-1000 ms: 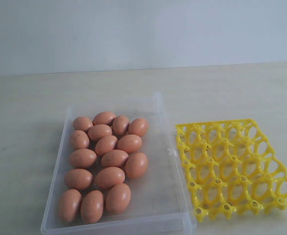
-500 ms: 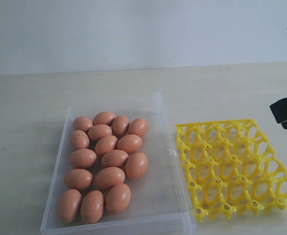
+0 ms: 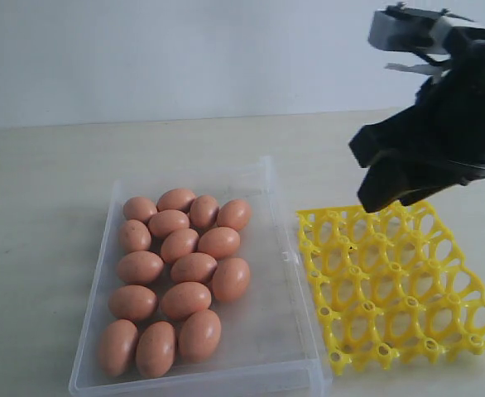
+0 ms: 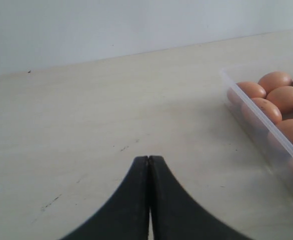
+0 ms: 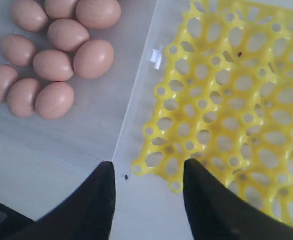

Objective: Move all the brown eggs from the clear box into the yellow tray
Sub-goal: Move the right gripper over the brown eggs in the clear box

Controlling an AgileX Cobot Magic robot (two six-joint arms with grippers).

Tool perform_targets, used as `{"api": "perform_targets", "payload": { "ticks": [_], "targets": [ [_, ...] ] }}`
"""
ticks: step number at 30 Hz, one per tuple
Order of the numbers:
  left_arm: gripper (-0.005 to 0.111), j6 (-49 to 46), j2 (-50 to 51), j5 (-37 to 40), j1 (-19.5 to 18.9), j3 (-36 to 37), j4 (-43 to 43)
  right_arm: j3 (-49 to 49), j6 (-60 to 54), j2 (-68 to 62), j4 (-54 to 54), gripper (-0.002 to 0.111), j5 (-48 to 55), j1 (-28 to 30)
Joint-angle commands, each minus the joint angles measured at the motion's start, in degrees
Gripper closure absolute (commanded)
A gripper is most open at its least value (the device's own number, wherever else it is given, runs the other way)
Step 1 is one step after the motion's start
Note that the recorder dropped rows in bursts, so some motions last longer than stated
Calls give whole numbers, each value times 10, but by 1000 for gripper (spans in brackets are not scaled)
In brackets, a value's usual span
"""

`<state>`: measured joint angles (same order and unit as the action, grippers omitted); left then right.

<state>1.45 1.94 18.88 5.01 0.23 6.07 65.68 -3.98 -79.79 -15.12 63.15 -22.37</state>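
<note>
The pale table (image 3: 52, 182) carries everything, with wide bare surface to the left of and beyond the clear box (image 3: 263, 322). The box lies with its long axis running near to far, the near end at the bottom edge of the exterior view, and a small clasp tab (image 3: 290, 257) on its right long wall faces the yellow tray (image 3: 389, 281). The tray sits just beside that wall on the right, turned slightly askew to it; whether the two touch I cannot tell. The right arm (image 3: 449, 124) comes in from the upper right and hangs above the tray, tilted down and leftward. The right gripper (image 5: 147, 169) is spread wide with nothing between its fingers; the wrist view shows table, a box corner and a tray corner through the gap. All sixteen brown eggs (image 3: 179, 245) lie in the box, bunched against its left side and touching one another. That leaves a bare strip of floor along the right wall. Their long axes vary: the three nearest point roughly near to far, while most in the middle lie closer to left-right. The left gripper (image 4: 149, 159) sits well above bare table to the left of the box, fingers pressed together on nothing.
</note>
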Motion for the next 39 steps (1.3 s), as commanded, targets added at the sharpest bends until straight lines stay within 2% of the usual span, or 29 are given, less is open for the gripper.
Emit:
{"api": "perform_targets", "payload": {
  "ticks": [1,4,8,11,20,29,39],
  "targets": [
    [107,2,0,-8,2,-2,-1,65,-20,-109,-3,63,-2,-19],
    [107,2,0,-8,2,-2,-1,90,-18,-163,2,63,-38,-38],
    [107,2,0,-8,2,-2,-1,90,-24,-183,32,65,-189,-76],
    [107,2,0,-8,2,-2,-1,90,-18,-185,28,65,-243,-103],
    [107,2,0,-8,2,-2,-1,117,-13,-268,-32,65,-231,-130],
    [107,2,0,-8,2,-2,-1,185,73,-353,37,65,-215,-127],
    [107,2,0,-8,2,-2,-1,256,117,-420,59,56,-224,-116]
  ]
}}
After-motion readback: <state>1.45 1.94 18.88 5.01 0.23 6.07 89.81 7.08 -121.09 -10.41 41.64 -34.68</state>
